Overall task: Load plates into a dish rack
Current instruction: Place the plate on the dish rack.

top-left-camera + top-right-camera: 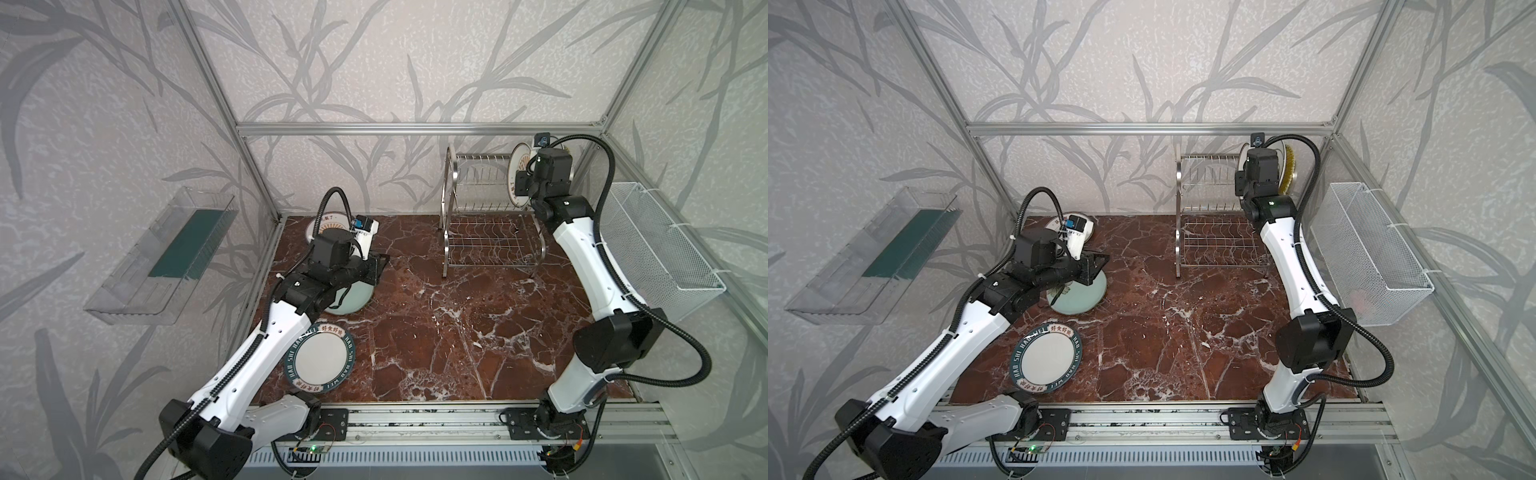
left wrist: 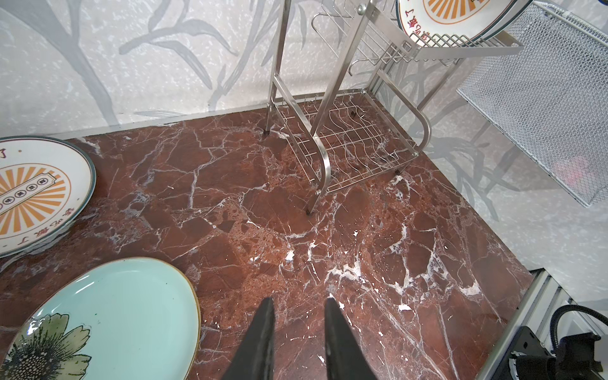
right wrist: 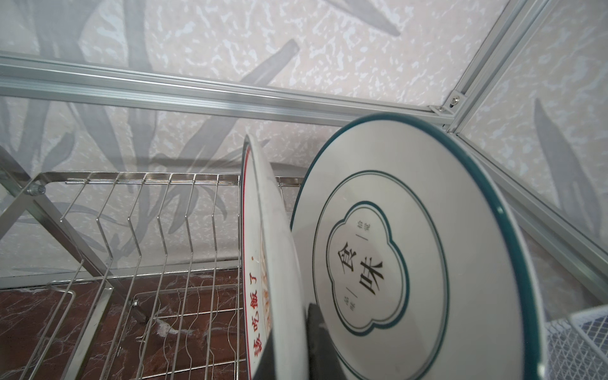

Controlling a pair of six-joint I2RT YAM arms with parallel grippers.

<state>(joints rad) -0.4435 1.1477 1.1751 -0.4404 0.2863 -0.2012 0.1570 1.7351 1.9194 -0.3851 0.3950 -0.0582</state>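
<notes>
The dish rack [image 1: 486, 208] [image 3: 131, 230] stands at the back right. My right gripper [image 3: 289, 348] is shut on the rim of a white sunburst plate [image 3: 273, 263] [image 1: 517, 166] standing upright in the upper tier. Beside it stands the cloud-outline plate [image 3: 411, 263], and a yellow plate [image 1: 1286, 166] shows behind. On the table lie a second sunburst plate [image 2: 33, 190], the pale green plate [image 2: 115, 312] [image 1: 349, 299] and the teal-lettered plate [image 1: 322, 359]. My left gripper [image 2: 299, 301] [image 1: 380, 266] hovers open and empty by the green plate's edge.
A white mesh basket [image 1: 660, 245] hangs on the right wall close to the rack. A clear plastic tray [image 1: 166, 257] is fixed to the left wall. An aluminium rail [image 1: 415, 419] runs along the table's front edge.
</notes>
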